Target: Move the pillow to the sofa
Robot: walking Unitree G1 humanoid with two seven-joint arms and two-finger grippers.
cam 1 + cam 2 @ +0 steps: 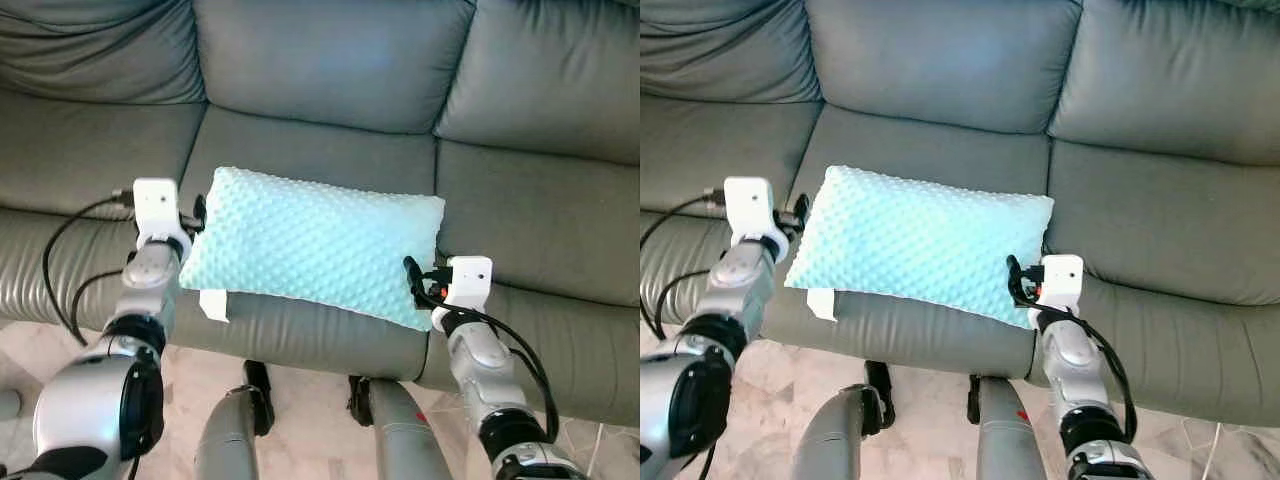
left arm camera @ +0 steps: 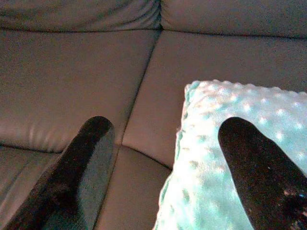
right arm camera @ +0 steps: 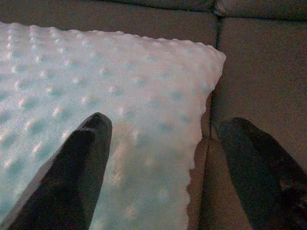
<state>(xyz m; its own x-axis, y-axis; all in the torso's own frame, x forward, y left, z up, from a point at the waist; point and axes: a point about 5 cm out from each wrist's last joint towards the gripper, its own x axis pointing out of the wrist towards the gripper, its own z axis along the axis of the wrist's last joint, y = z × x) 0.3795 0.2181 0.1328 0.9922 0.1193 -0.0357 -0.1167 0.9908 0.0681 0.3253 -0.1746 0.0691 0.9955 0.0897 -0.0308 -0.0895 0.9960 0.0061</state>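
One pale mint, dimpled, soft fabric pillow (image 1: 315,245) is seen lying on the middle seat of the one grey leather sofa (image 1: 330,70). Its short ends are straddled by the spread fingers of the left gripper (image 2: 165,158) and right gripper (image 3: 163,153), one finger over each end. It is judged light and squashy, best pinched at those ends.
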